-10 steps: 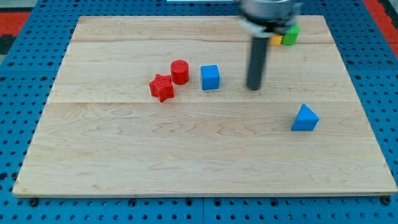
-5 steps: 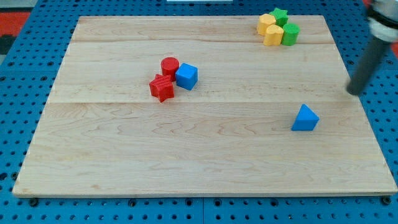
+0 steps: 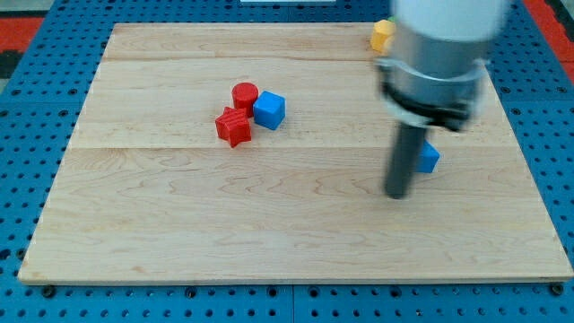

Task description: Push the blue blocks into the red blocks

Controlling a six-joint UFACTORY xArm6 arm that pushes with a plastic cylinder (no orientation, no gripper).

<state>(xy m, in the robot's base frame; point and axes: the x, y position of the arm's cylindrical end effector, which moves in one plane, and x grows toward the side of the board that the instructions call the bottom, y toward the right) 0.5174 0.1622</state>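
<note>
Blocks look small, light and hard, so they should slide easily. My tip (image 3: 396, 194) sits just left of the second blue block (image 3: 430, 159), half hidden; it needs a push from its right side. No jaws here, nothing held; the blue cube (image 3: 269, 110) already touches the red blocks (image 3: 237, 113).

So the blue cube (image 3: 269, 110) is already snug against the red stuff, a bit left of the surface's middle. It's touching the red cylinder (image 3: 245, 95), which sits at its 10 o'clock, and the red star-shaped block (image 3: 233, 126) is at its 8 o'clock, right up against the cylinder. The other blue block (image 3: 430, 159) is well apart at the cluster's 4 o'clock, mostly hidden behind the rod, so can't tell its shape.
</note>
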